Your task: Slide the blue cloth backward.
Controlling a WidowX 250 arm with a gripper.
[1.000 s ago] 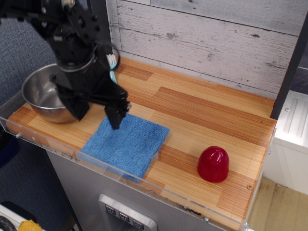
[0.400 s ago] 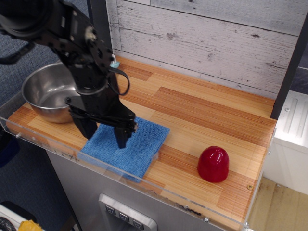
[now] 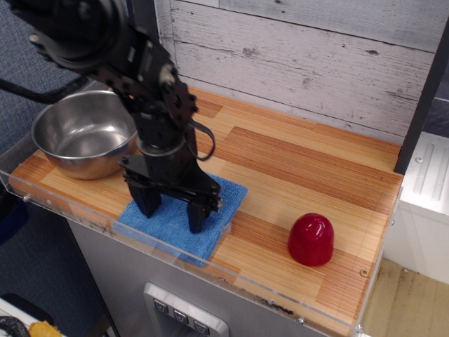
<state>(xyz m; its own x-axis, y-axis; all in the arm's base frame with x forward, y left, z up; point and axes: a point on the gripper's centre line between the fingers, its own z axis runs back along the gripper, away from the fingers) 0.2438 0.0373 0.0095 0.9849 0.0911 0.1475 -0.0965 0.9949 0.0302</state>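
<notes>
The striped wooden countertop [image 3: 302, 168] runs from near left to far right, backed by a whitewashed plank wall [image 3: 302, 49] and edged along its near side by a clear plastic lip [image 3: 91, 226]. A black robot arm [image 3: 133, 63] reaches in from the upper left. A round stainless-steel bowl [image 3: 81, 140] sits at the left end. The flat, folded, medium-blue terry cloth [image 3: 172, 223] lies near the front edge, just right of the bowl and partly hidden by the arm. The black gripper [image 3: 170, 210] stands over the cloth, jaws spread wide, both fingertips down on the fabric. A glossy red dome-shaped object [image 3: 311, 239] rests well apart, to the right.
</notes>
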